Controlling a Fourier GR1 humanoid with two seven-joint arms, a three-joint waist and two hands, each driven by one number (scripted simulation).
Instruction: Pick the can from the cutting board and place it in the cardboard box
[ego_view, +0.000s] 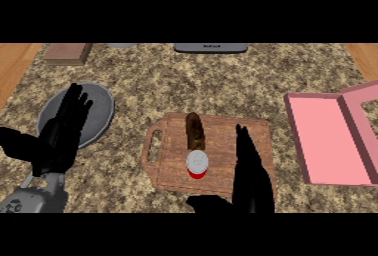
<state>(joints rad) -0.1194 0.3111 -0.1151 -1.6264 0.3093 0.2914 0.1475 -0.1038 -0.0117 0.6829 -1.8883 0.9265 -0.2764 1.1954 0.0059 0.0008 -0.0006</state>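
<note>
Wooden cutting board, cylindrical white-topped can, pink box.

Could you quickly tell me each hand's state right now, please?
Left hand: open, holding nothing.
Right hand: open, beside the can, holding nothing.

1. Kitchen: view looks down on a speckled, stone-look counter, w/ wood strips at both side edges.
2. Wooden cutting board w/ a handle slot lies mid-counter. On it are a can w/ a white top & red side, and just beside it a brown stick-shaped item, poss. food.
3. Grey plate on the counter at left, i.e. tableware.
4. Far edge: brown block at left & a dark flat appliance w/ a small label, both only partly in view.
5. Open pink box on the counter at right; not kitchen-specific.
</note>
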